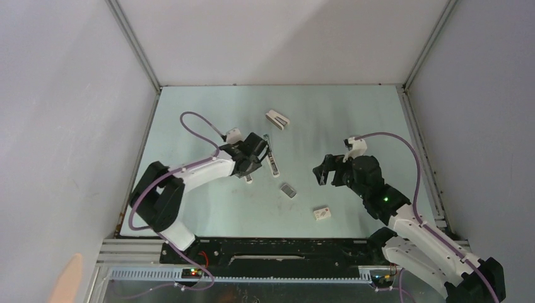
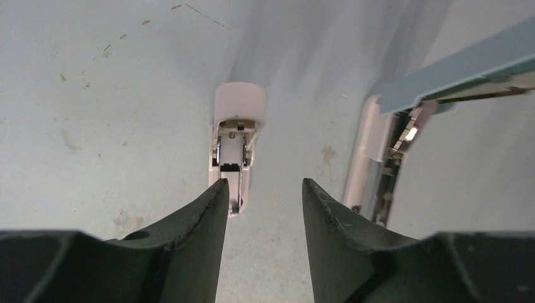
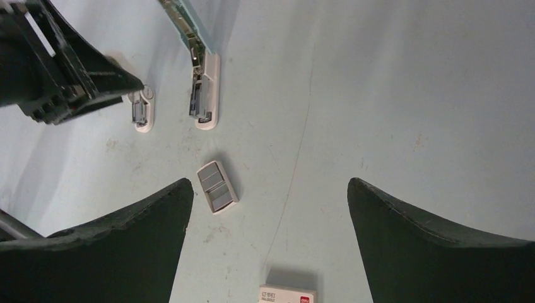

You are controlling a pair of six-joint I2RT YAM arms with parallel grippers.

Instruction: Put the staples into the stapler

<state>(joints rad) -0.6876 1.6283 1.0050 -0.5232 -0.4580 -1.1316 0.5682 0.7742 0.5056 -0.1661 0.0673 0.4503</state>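
Note:
The stapler [image 1: 272, 159] lies open in the middle of the table, its pale grey-green top lifted off its white-ended base. It also shows in the left wrist view [image 2: 371, 148] and the right wrist view [image 3: 203, 88]. The staples [image 1: 288, 190] are grey ribbed blocks in a small white tray just in front of it, and they also show in the right wrist view [image 3: 216, 187]. My left gripper [image 1: 251, 165] is open and empty, low over the table just left of the stapler [image 2: 265, 185]. My right gripper [image 1: 320, 169] is wide open and empty, right of the staples [image 3: 270, 184].
A short white piece with a metal channel [image 2: 237, 136] lies at my left fingertips and shows beside the stapler in the right wrist view [image 3: 142, 111]. A white wedge-shaped stapler [image 1: 277, 118] sits farther back. A small white box with a red mark [image 1: 322, 213] lies near the front [image 3: 287, 294].

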